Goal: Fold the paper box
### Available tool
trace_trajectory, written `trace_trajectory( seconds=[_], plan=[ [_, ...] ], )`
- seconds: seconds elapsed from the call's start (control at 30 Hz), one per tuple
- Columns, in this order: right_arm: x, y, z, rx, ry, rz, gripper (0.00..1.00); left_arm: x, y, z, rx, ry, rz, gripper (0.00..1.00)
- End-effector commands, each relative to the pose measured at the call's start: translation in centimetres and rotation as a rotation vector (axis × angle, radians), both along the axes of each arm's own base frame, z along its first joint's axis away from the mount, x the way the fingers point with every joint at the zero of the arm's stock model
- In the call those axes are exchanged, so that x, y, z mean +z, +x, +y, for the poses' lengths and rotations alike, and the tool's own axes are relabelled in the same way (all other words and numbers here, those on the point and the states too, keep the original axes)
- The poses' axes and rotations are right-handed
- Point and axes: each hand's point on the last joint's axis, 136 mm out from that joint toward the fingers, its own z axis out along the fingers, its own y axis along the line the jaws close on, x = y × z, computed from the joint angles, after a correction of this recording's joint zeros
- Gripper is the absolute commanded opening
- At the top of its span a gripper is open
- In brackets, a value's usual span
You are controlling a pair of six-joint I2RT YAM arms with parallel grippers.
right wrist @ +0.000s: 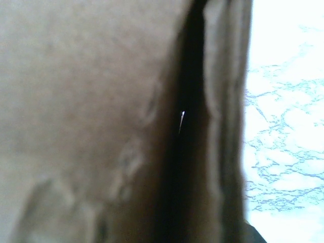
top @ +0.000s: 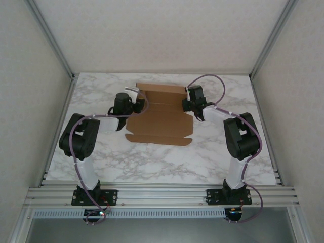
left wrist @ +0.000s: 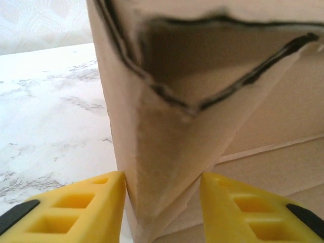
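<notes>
The paper box (top: 159, 119) lies in the middle of the marble table, brown and unprinted, with its near panel flat and its side walls raised. My left gripper (top: 136, 104) is at the box's left wall. In the left wrist view its yellow fingers (left wrist: 86, 207) stand open on either side of a folded-up cardboard corner (left wrist: 167, 152); the left finger touches it and the right finger is a little apart. My right gripper (top: 189, 104) is at the box's right wall. Doubled cardboard (right wrist: 101, 101) presses close to the right wrist camera and hides its fingers.
The marble table (top: 152, 162) has free surface in front of the box and along both sides. Metal frame posts and white panels close in the left, right and back. An aluminium rail (top: 162, 195) carrying both arm bases runs along the near edge.
</notes>
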Motion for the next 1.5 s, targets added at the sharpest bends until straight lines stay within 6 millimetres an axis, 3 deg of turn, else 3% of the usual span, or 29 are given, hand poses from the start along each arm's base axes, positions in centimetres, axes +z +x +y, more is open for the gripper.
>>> trace_trajectory(
  seconds=[0.0,0.33,0.47,1.07,1.3,1.47],
  plan=[
    [-1.9,-2.8,2.1,0.13,0.035,0.086,0.0,1.0,0.4,-0.6,-0.061,-0.053,-0.048,0.39],
    [-1.3,-2.7,2.3,0.142,0.046,0.071,0.0,1.5,0.4,-0.1,-0.033,-0.109,-0.045,0.1],
    [-1.3,-3.0,2.4,0.149,0.058,0.079,0.0,1.2,-0.4,-0.2,-0.01,-0.098,-0.034,0.1],
    [-0.2,-5.5,4.0,0.014,0.108,0.105,0.0,-0.5,-1.8,4.1,0.429,0.032,-0.018,0.04],
    [0.5,-6.2,4.8,-0.016,0.111,0.111,0.0,-1.4,-1.9,3.9,0.513,0.047,0.009,0.0],
    [-0.5,-6.4,4.6,-0.042,0.084,0.126,0.0,-1.4,-2.5,3.7,0.517,0.003,0.025,0.0]
  ],
)
